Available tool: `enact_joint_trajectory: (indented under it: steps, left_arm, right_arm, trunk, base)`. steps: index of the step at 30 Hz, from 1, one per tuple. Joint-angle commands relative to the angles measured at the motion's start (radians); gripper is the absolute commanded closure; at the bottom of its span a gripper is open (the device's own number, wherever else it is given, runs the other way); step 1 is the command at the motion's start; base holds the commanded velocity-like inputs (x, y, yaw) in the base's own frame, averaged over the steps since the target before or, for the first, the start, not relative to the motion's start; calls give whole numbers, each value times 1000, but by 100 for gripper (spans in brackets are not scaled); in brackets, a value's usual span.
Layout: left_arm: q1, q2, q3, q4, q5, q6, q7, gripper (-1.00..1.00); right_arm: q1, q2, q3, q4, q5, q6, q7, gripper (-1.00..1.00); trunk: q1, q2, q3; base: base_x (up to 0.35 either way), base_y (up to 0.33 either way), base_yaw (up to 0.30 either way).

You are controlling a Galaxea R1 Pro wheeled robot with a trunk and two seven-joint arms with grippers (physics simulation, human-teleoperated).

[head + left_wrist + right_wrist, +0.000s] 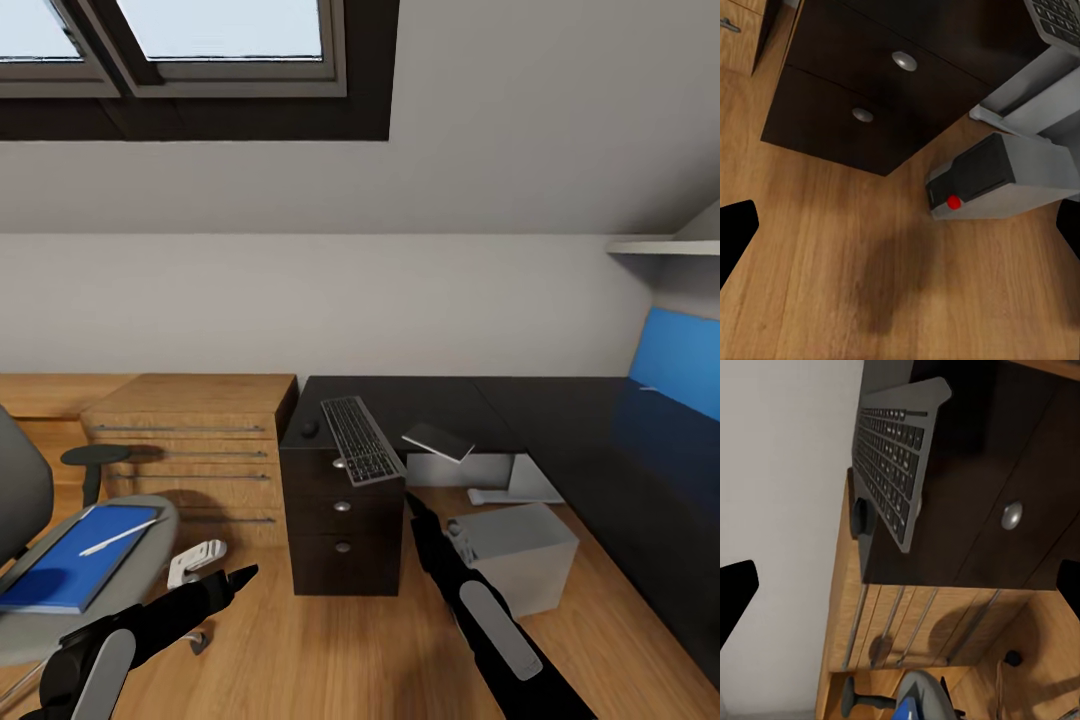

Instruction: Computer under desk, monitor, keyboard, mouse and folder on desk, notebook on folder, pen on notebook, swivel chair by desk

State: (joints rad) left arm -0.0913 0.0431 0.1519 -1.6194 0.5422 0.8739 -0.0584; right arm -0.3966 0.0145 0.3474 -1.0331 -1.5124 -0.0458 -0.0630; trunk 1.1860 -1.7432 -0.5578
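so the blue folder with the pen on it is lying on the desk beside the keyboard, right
Not quite. The blue folder with the pen on it lies on the swivel chair seat, not on the desk. The head view shows it, well left of the keyboard.

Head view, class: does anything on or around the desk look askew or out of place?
Yes. The keyboard lies at an angle, its near end overhanging the desk front above the drawers. The folder, with the pen on it, sits on the swivel chair, not the desk.
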Motion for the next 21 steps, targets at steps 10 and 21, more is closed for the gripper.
enact_joint_trajectory:
  steps: [10, 21]
  left_arm:
    - [-1, -1, -1, -1, -4, 5, -6, -100]
    - [-1, -2, 3, -1, -2, 14, -6, -100]
  right_arm:
    - [0, -1, 4, 1, -9, -2, -2, -100]
    - [0, -1, 4, 4, -8, -2, -1, -100]
  trunk:
    - [35, -64, -29]
    - [65, -120, -54]
  base:
    - [0, 0, 0]
    - [0, 0, 0]
